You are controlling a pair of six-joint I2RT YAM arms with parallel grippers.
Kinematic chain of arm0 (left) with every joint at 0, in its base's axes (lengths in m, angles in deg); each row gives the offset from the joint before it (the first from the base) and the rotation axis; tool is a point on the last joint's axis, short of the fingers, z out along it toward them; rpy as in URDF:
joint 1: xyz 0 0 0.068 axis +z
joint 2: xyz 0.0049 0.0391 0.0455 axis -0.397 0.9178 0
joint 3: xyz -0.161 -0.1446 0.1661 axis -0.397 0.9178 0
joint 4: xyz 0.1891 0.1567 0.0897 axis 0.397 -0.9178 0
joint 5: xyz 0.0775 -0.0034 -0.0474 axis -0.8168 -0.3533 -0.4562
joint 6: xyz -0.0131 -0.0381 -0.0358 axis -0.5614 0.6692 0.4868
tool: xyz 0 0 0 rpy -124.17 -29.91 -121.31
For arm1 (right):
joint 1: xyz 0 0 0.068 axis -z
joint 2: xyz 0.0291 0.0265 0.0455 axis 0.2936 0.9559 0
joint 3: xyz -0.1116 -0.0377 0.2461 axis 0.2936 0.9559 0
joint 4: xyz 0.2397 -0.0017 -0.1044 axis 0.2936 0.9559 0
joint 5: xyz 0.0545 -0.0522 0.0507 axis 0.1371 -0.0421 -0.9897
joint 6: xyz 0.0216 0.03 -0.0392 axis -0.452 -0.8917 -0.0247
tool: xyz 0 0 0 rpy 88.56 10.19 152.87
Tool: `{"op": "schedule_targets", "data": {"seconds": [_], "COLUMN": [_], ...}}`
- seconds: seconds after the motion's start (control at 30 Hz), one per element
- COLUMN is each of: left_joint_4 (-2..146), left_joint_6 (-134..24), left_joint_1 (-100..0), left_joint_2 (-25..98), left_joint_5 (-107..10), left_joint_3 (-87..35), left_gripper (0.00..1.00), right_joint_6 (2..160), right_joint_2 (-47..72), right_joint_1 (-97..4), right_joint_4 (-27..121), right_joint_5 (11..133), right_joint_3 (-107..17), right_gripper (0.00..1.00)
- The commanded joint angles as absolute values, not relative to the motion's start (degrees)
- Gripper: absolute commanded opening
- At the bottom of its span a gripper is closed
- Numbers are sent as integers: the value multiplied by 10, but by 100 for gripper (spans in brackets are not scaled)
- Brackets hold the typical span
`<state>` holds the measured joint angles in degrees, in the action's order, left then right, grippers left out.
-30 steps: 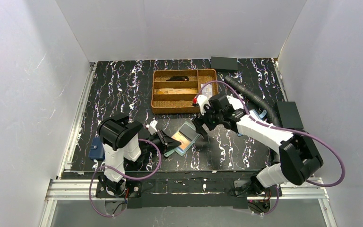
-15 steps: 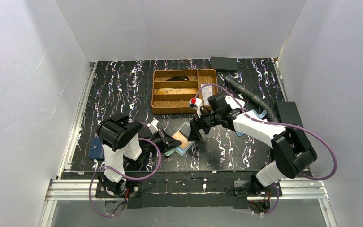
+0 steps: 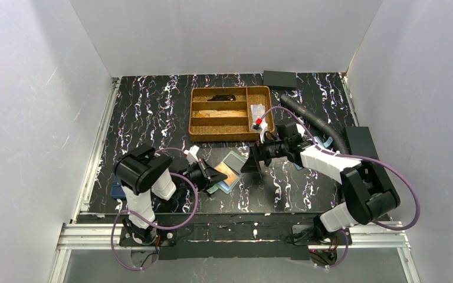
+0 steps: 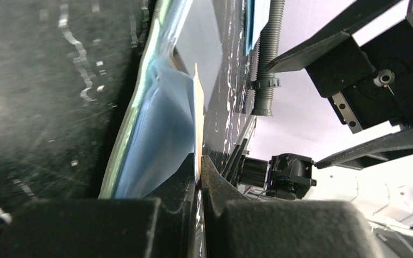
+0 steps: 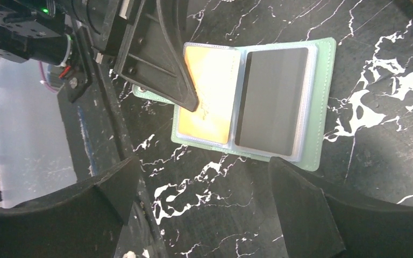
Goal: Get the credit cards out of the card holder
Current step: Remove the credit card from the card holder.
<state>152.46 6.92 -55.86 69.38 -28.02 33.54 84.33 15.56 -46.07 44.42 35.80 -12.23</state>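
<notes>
where the teal card holder lies open flat on the marbled table, an orange card fills one clear pocket and a dark card the other; left gripper pinched shut on the orange card's edge; right gripper spread wide above, holding nothing.

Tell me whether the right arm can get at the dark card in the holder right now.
Probably yes. The right gripper hangs open beside the card holder, and the dark card lies unblocked in its clear pocket; the left gripper is shut only on the orange card.
</notes>
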Motion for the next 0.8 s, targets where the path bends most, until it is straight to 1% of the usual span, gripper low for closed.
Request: {"op": "schedule_targets", "data": {"seconds": [0.0, 0.07, 0.2, 0.5, 0.67, 0.77], "left_joint_4": [1491, 1479, 1435, 1279, 1254, 1254], "left_joint_6": [-12, -30, -75, -192, -217, -221], "left_joint_1": [-571, -576, -586, -588, -589, -589], "left_joint_2": [642, 631, 605, 524, 517, 517], "left_joint_5": [-266, -251, -241, -212, -199, -192], "left_joint_3": [315, 301, 282, 247, 248, 252], "left_gripper": [0, 0, 0, 0, 0, 0], "right_joint_6": [825, 825, 820, 822, 819, 800], "right_joint_2": [122, 119, 112, 102, 100, 106], "right_joint_1": [-451, -444, -427, -415, -413, -413], "right_joint_4": [392, 395, 396, 388, 381, 358], "right_joint_5": [302, 290, 269, 264, 261, 249], "right_joint_3": [-119, -122, -123, -107, -101, -92], "right_gripper": [98, 97, 91, 89, 88, 85]}}
